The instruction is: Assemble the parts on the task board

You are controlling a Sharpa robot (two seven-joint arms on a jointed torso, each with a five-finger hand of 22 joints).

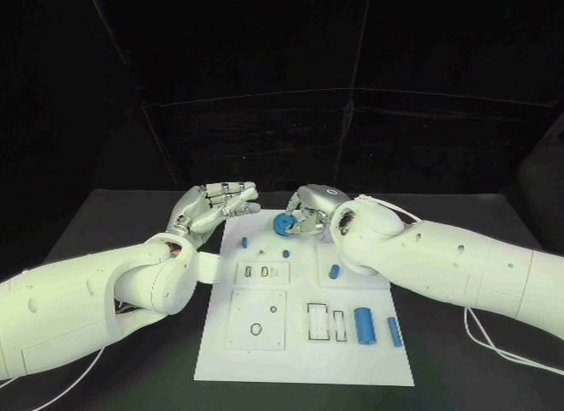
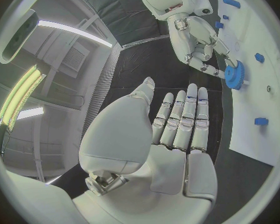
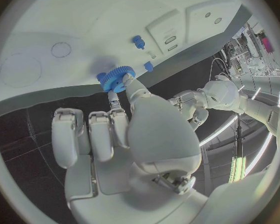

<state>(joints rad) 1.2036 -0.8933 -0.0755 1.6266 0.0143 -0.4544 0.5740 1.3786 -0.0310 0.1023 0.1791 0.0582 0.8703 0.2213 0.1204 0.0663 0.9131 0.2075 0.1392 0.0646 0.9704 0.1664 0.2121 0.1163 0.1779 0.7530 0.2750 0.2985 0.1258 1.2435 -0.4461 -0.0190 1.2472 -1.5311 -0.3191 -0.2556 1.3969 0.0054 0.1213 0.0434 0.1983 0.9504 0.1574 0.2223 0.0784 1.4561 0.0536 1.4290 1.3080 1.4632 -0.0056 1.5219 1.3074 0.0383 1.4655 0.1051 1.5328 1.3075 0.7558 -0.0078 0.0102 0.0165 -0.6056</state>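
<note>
Black worktop (image 1: 133, 214) carries the task board (image 1: 300, 360), at whose far edge the right robot hand (image 1: 309, 210) pinches a small, stiff, light-looking blue gear (image 1: 286, 223), best held by its toothed rim, while the left robot hand (image 1: 217, 205) is empty, fingers apart.

The left hand (image 1: 217, 204) is raised with fingers (image 2: 184, 117) extended and empty; the right hand (image 1: 309, 208) pinches a blue gear (image 1: 286, 223).

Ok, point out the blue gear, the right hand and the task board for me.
blue gear (image 2: 234, 76): left wrist view, on its toothed rim.
right hand (image 1: 309, 208): head view, on the back of the hand, which pinches the gear.
task board (image 1: 300, 360): head view, on bare white plate near its front edge.
</note>
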